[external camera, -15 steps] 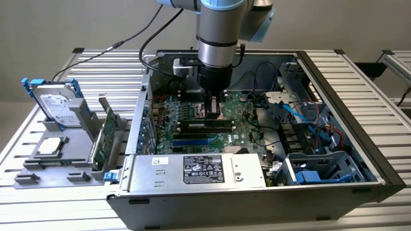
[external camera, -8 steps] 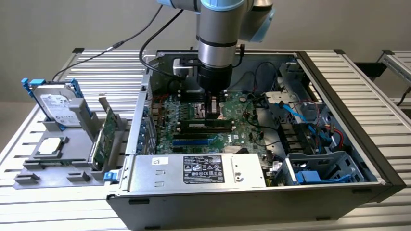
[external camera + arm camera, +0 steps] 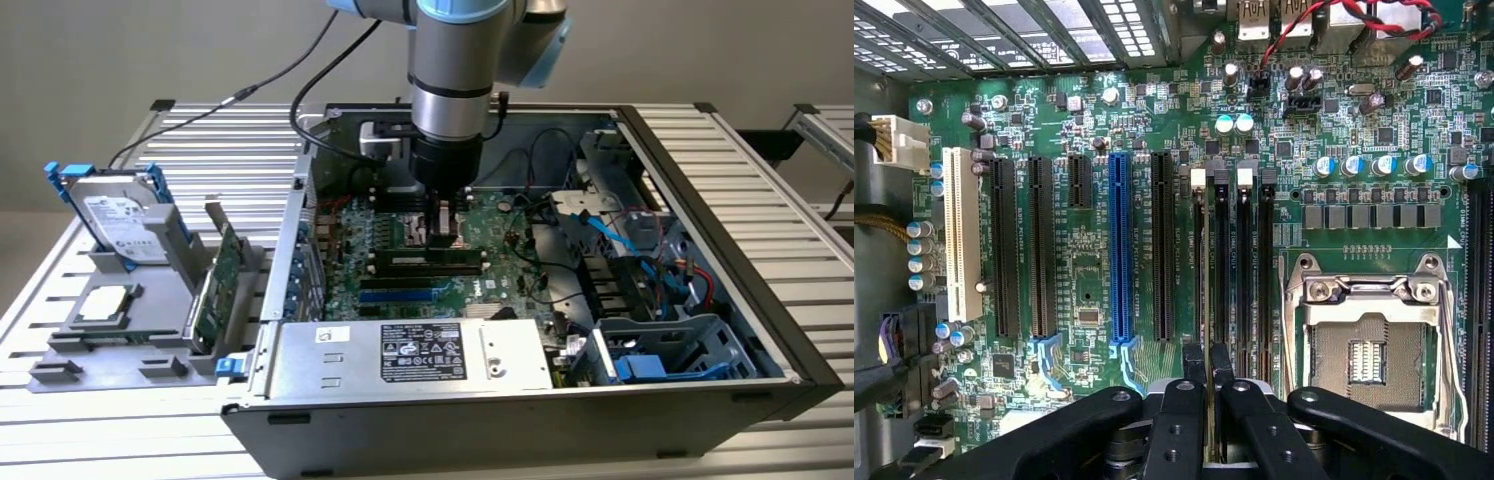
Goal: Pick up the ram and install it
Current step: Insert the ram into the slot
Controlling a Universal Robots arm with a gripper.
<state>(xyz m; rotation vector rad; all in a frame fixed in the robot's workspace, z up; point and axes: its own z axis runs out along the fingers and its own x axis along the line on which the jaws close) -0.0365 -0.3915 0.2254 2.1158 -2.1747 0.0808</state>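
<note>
My gripper (image 3: pixel 447 228) hangs low inside the open computer case (image 3: pixel 747 300), just over the motherboard (image 3: pixel 400 285). In the wrist view its two black fingers (image 3: pixel 1179 420) are shut on the ram (image 3: pixel 1203 280). I see the ram edge-on as a thin strip running along the outermost of the black memory slots (image 3: pixel 1244 260). Whether the stick touches that slot or hovers above it cannot be told. The other memory slots beside it hold nothing. The bare CPU socket (image 3: pixel 1369 350) lies just past the slots.
A grey rack (image 3: pixel 80 350) at the exterior view's left holds a hard drive (image 3: pixel 120 215), a broad green expansion card (image 3: pixel 220 275) and a processor chip (image 3: pixel 107 305). Inside the case are the power supply (image 3: pixel 414 350), blue cables (image 3: pixel 627 235) and a drive cage (image 3: pixel 667 355).
</note>
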